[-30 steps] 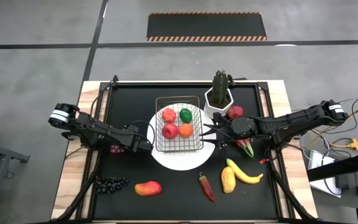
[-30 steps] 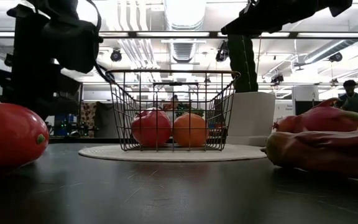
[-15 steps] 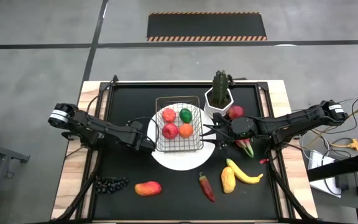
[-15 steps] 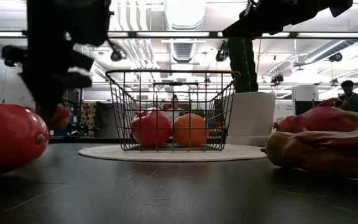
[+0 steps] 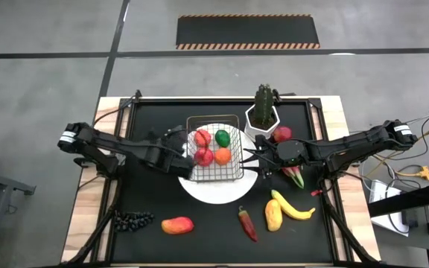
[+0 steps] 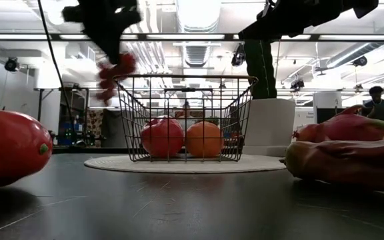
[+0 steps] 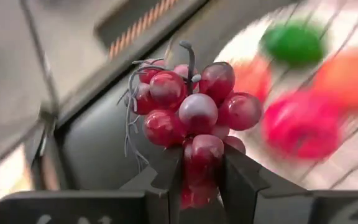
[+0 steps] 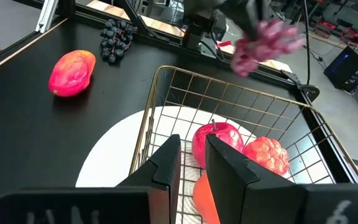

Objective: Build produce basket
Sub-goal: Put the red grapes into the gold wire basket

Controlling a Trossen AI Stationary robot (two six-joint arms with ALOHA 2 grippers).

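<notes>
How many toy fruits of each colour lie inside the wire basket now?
In the basket:
Red fruits: 2
Green fruit: 1
Orange fruit: 1
Total: 4
The red grapes, held by the left gripper beside the rim, are not counted.

The left gripper (image 5: 185,154) sits left of frame centre in the high view, its arm reaching in from the left edge, fingers (image 7: 241,180) clamped on red grapes (image 7: 194,112). The right gripper (image 5: 250,160) sits right of centre, its fingers (image 8: 166,163) nearly together, arm stretching from the right.
</notes>
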